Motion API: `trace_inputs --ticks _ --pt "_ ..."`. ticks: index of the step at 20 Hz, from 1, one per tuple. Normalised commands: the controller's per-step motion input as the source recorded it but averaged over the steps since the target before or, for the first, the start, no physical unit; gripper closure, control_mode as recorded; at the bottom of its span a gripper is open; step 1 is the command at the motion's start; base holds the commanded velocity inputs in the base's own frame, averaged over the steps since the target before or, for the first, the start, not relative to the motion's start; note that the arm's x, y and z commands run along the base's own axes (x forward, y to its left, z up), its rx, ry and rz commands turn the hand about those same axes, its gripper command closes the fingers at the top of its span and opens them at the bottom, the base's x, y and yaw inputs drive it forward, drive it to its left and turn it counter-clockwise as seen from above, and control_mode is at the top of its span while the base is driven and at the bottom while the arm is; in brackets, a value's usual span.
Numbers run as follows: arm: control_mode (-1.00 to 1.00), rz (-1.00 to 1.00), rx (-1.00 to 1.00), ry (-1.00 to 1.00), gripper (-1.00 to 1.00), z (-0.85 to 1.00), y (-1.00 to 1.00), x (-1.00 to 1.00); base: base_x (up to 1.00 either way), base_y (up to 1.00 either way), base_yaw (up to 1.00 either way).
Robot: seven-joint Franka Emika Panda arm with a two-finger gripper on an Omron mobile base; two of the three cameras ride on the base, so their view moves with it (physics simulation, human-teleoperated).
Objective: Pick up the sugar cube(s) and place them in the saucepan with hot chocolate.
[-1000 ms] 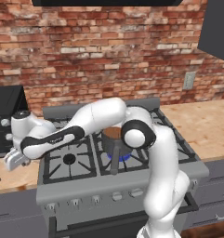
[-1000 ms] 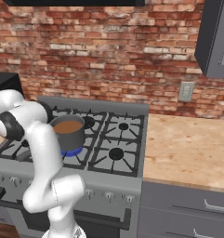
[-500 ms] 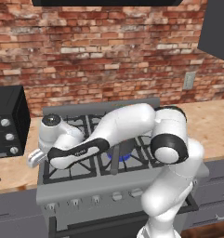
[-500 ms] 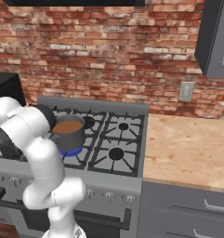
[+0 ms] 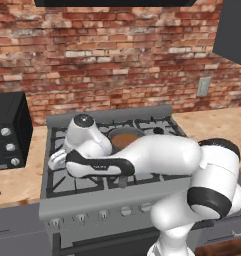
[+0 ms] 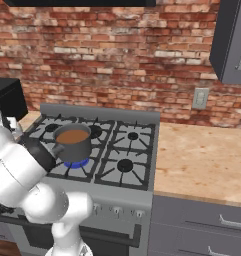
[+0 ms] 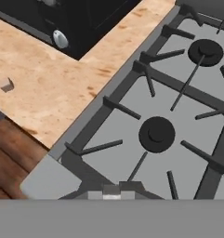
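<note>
Gripper (image 5: pixel 56 161): closed — over the stove's (image 5: pixel 142 192) left edge
Sugar cube (image 7: pixel 6 84): left of stove
Saucepan (image 6: pixel 72 143): on stove — brown liquid inside

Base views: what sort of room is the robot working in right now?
A rendered home kitchen, by the look of it: a grey gas stove with black grates, a dark grey saucepan of brown liquid on a lit burner, wooden countertops, and a red brick wall behind.
</note>
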Motion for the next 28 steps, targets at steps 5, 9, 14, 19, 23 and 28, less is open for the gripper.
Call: trace_inputs --ticks 5,9,14,19,23,28 --pt "-1.0 -0.03 0.0 0.41 1.0 0.88 -0.31 0.19 0.0 0.0 0.0" --pt "-1.0 -0.03 -0.05 0.52 1.0 0.49 -0.09 0.16 0.0 0.0 0.0" --pt "-1.0 -0.06 -0.11 0.41 1.0 0.16 -0.09 0.1 0.0 0.0 0.0" --pt "-1.0 -0.06 -0.15 0.23 1.0 0.06 -0.16 0.06 0.0 0.0 0.0" --pt "-1.0 -0.06 -0.21 -0.02 1.0 0.0 -0.11 -0.04 0.0 0.0 0.0" --pt "-1.0 -0.08 -0.13 -0.19 1.0 0.0 -0.24 -0.25 0.0 0.0 0.0"
